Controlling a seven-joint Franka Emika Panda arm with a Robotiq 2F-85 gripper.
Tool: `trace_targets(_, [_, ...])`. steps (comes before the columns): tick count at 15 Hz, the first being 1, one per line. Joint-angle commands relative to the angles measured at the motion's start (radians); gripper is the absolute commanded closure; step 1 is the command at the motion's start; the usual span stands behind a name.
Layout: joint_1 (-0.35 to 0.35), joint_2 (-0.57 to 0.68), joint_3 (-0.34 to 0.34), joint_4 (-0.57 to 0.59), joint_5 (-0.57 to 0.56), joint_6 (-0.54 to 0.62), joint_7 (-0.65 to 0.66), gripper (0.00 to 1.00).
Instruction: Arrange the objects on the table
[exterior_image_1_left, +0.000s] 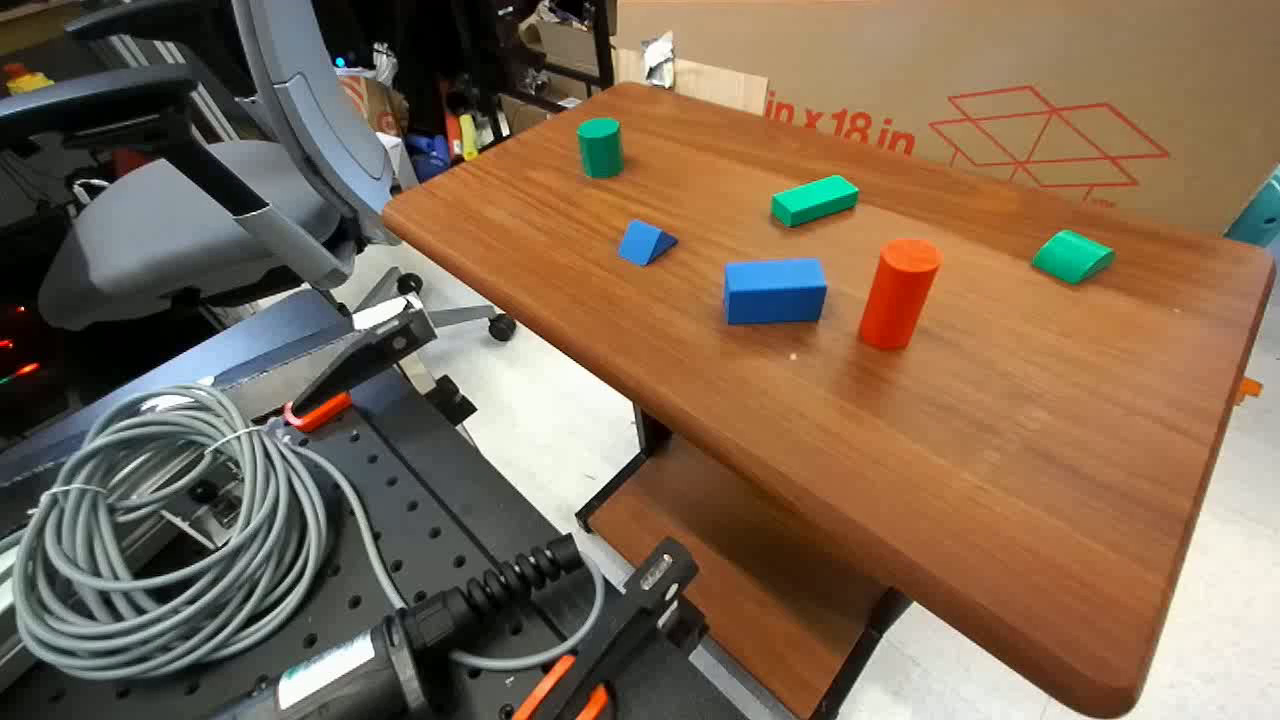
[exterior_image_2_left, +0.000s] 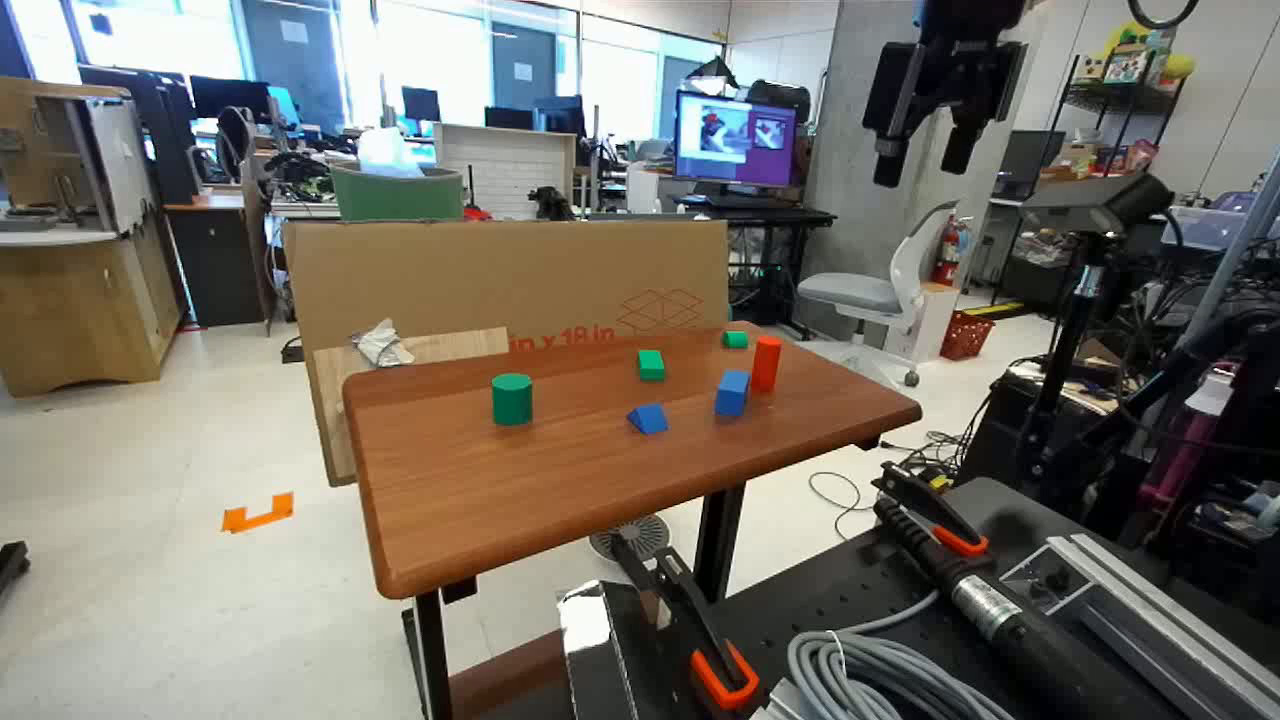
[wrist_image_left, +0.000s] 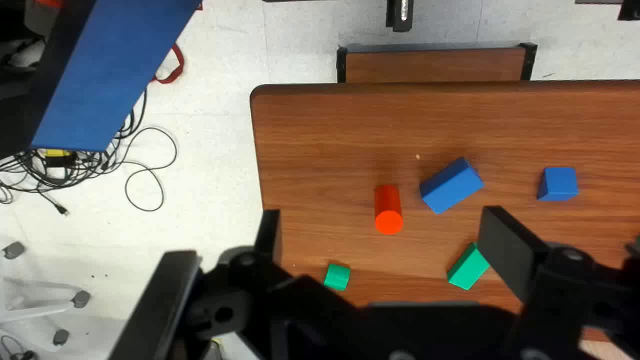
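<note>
Orange-red and blue: a smooth orange-red cylinder (exterior_image_1_left: 900, 293) is stood upright on the brown wood-grain table (exterior_image_1_left: 1000, 450); a blue rectangular block (exterior_image_1_left: 775, 291) is laid lengthwise just beside it, not touching.
Blue wedge: a blue triangular prism (exterior_image_1_left: 646, 243) is set apart from both.
Green pieces: a green rectangular block (exterior_image_1_left: 815, 200) is laid flat; a green half-round block (exterior_image_1_left: 1073, 256) is rested curved side up toward one end; a green cylinder (exterior_image_1_left: 600, 148) is stood upright toward the opposite end, unseen in the wrist view.
Block material: wood or plastic cannot be told.
Arrangement done: no row, stack or grouping by colour or shape can be made out, so little is judged complete.
Arrangement left: nearly all the ordering seems to remain; since no layout is specified, a finished state cannot be confirmed.
Black gripper: the two-fingered black gripper (exterior_image_2_left: 923, 165) is held well above the blocks, its fingers (wrist_image_left: 510, 255) spread apart with nothing gripped.
Cardboard: a brown cardboard sheet (exterior_image_1_left: 1230, 80) with red print is stood behind the table in both exterior views.
</note>
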Motion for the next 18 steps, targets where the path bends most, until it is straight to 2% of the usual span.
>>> trace_targets(1, [0.001, 0.000, 0.000, 0.001, 0.000, -0.003, 0.000, 0.00])
trace_targets(7, [0.001, 0.000, 0.000, 0.001, 0.000, -0.003, 0.000, 0.00])
trace_targets(11, [0.016, 0.114, 0.008, 0.080, 0.057, -0.044, 0.055, 0.00])
trace_targets(14, [0.030, 0.207, 0.003, 0.127, 0.116, 0.006, 0.071, 0.00])
trace_targets(18, [0.046, 0.358, 0.003, 0.207, 0.173, 0.076, 0.013, 0.00])
